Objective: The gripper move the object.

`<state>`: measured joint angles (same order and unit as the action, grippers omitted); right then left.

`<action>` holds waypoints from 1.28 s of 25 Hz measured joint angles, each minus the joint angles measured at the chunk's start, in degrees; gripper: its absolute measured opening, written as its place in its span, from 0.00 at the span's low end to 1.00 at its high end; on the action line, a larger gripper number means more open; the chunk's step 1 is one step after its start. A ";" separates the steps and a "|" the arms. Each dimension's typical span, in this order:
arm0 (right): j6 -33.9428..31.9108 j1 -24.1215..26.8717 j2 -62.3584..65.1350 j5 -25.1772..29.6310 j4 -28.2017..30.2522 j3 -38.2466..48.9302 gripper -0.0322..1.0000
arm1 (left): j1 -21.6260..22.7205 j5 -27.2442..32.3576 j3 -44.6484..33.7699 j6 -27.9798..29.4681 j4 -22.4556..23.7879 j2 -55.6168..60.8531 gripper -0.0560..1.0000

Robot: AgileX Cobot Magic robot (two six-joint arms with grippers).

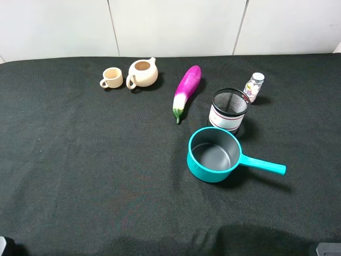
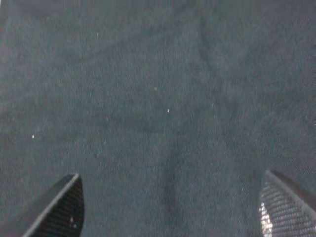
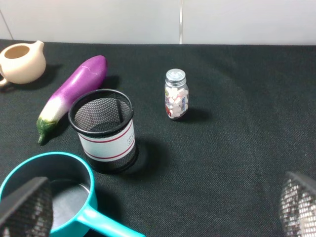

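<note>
The small beige cup (image 1: 112, 78) with a loop handle stands upright on the black cloth at the back left, just left of the larger beige spouted pitcher (image 1: 143, 73). The cup is out of both wrist views. My left gripper (image 2: 170, 210) is open over bare black cloth, fingertips (image 2: 61, 207) wide apart and empty. My right gripper (image 3: 158, 207) is open, fingertips (image 3: 27, 207) at the frame's lower corners, empty, near the teal saucepan (image 3: 49, 190). Both arms stay at the table's front edge, far from the cup.
A purple eggplant (image 1: 187, 90) lies mid-table. A black mesh pen holder (image 1: 229, 109), a small pill bottle (image 1: 254, 86) and the teal saucepan (image 1: 216, 154) with its handle pointing right stand at centre right. A white wall runs behind.
</note>
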<state>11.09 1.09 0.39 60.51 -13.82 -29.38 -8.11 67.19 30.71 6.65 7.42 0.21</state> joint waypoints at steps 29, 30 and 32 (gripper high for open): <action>0.00 0.00 0.00 0.00 -0.20 0.00 0.70 | 0.05 -5.67 -2.97 0.00 1.92 0.00 0.73; 0.00 0.00 0.00 0.00 -0.20 0.00 0.70 | 0.30 -5.67 -2.97 0.00 1.92 0.00 0.73; 0.00 0.00 0.00 0.00 -0.20 0.00 0.70 | 1.87 -5.67 -2.97 0.00 2.02 0.00 0.73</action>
<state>11.09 1.09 0.39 60.51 -14.03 -29.38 -6.24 61.52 27.74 6.65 9.45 0.21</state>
